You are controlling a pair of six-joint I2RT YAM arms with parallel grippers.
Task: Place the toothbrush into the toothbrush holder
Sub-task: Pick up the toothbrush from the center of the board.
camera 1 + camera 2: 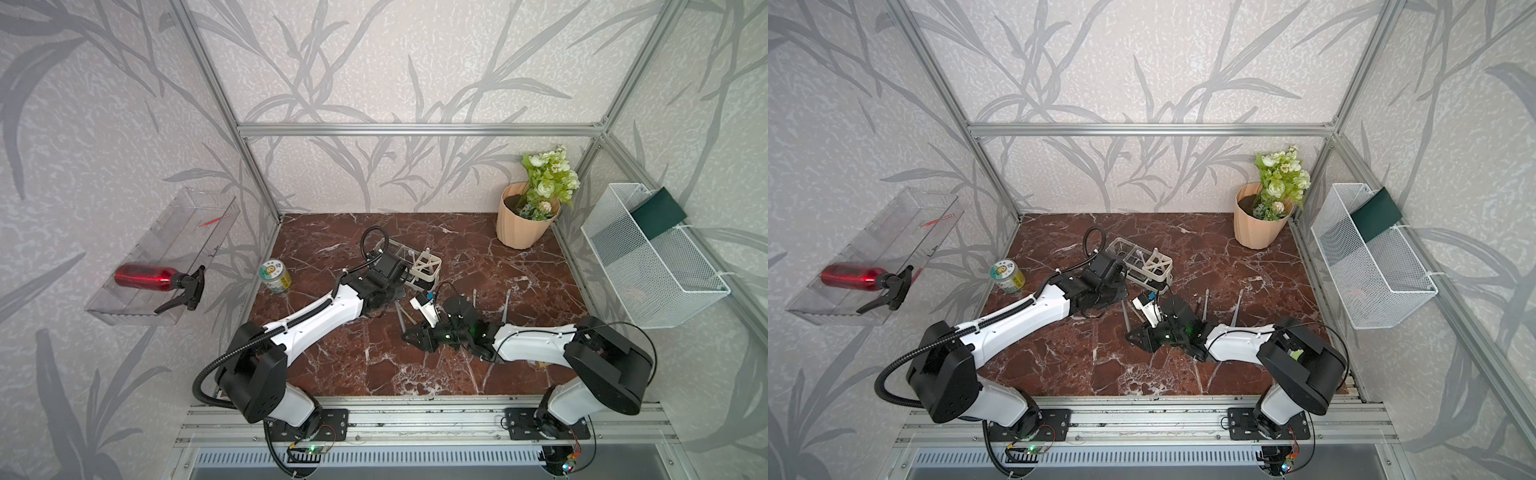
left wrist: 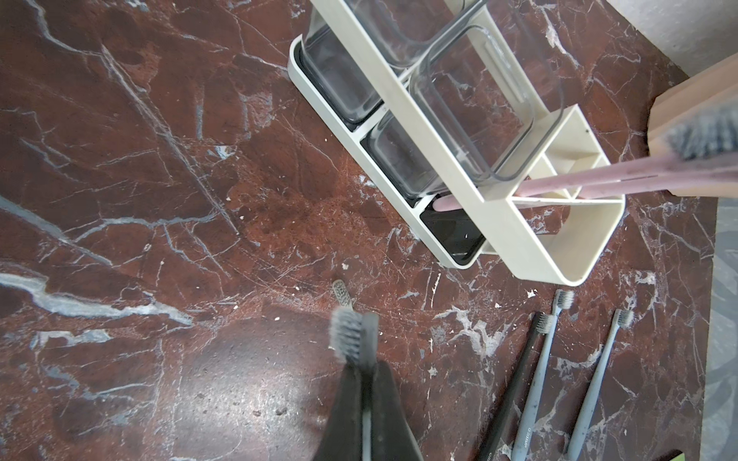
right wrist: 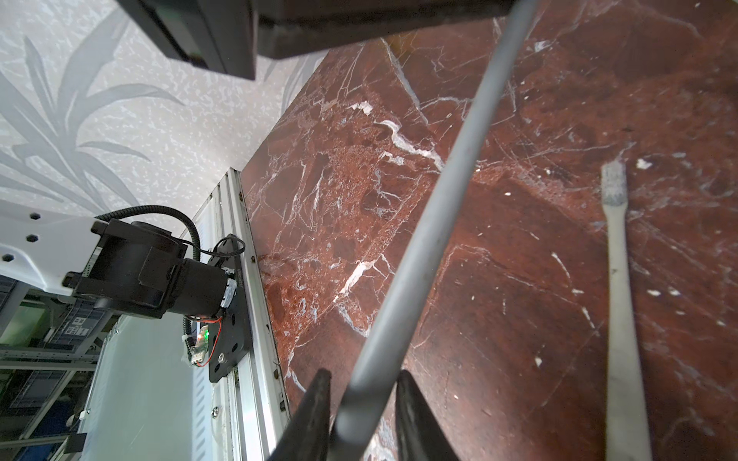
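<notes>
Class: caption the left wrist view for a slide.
Left gripper grips a grey toothbrush near the holder; other toothbrushes lie on the table.

Red-brown marble tabletop with white veins, scratched and flecked with pale crumbs in the wrist views. Bears the cream-white toothbrush holder upright a little left of centre, a ribbed peach flower pot with green-white flowers in the far right corner and a small can with a green-yellow label at the left edge. Bears too, flat on the marble near the holder's divider end, a dark toothbrush and two grey toothbrushes side by side in the left wrist view, and a pale toothbrush in the right wrist view.
</notes>
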